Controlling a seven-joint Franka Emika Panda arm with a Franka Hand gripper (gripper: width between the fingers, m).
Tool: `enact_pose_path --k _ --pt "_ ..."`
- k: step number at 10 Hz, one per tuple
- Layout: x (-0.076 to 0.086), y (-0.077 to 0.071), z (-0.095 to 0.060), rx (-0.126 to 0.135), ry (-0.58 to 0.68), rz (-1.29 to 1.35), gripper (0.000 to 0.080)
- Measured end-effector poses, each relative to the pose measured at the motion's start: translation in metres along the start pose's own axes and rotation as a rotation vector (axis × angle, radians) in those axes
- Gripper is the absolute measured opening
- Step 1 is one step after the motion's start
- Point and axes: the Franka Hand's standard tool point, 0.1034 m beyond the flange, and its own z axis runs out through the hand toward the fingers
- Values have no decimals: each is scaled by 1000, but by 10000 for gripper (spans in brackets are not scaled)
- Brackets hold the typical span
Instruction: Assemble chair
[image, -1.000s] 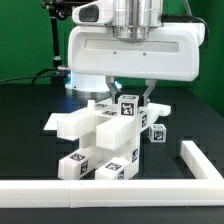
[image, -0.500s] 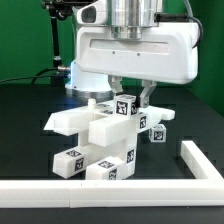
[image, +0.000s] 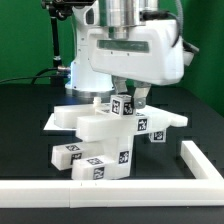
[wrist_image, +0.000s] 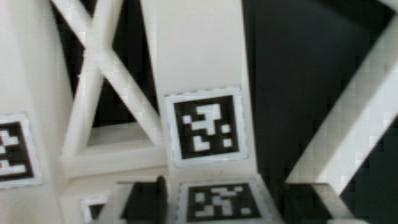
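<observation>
The fingers are reaching down from 12 o'clock in the exterior view and clamping a tagged upright piece at the top of the chair. The chair is occupying the middle of the black desk, with a flat panel lying behind it toward 9 o'clock. The white border rail is running along 6 o'clock and turning up near 4 o'clock. White chair bars and a tag are filling the wrist view.
</observation>
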Motion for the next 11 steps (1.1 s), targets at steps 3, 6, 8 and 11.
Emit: enact_pose_path --k 3,6,8,11 --pt "10 -1 -1 16 -9 95 284" --pt "8 -1 0 15 -10 86 284" --pt "8 -1 0 14 -10 84 573" --pt "8 -1 0 14 -10 83 647"
